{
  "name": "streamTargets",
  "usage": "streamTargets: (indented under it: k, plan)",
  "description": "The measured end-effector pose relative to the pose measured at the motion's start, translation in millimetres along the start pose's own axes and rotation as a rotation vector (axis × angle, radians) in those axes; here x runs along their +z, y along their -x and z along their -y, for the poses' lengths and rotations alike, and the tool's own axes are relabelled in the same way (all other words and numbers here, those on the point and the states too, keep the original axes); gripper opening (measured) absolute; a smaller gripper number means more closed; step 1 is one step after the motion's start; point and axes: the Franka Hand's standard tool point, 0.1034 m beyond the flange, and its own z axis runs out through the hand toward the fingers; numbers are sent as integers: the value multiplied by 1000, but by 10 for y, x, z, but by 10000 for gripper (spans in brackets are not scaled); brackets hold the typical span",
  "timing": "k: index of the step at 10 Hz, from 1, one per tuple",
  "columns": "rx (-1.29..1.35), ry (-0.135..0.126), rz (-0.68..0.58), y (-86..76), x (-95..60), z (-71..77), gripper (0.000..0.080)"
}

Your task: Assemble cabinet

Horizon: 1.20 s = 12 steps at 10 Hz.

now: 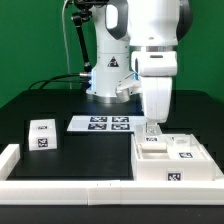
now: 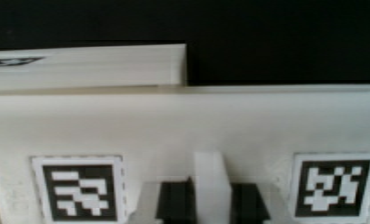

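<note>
Presently the hand (image 1: 150,127) stands directly over the large white plastic cabinet (image 1: 160,166), which sits on the black worktop (image 1: 60,100) beneath it. Its dark fingers (image 2: 171,204) straddle a thin white upright rib (image 2: 208,175); they clamp it. Keep that rib centred, stay square, and open evenly before any lift.

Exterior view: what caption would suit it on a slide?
A white robot arm reaches down to the white cabinet; a tagged block lies apart on the black table.
</note>
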Motion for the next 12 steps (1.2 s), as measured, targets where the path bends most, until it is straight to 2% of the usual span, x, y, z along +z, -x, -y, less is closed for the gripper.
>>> streamTargets:
  k: [7,8,10,12]
  plan:
    - [0,0,0,0,0,0,70]
    - [-8,5,-2,10,-3,-20,70]
    - [-46,33,-17,48,0,-43,70]
    - [-59,27,-13,49,-5,-108,70]
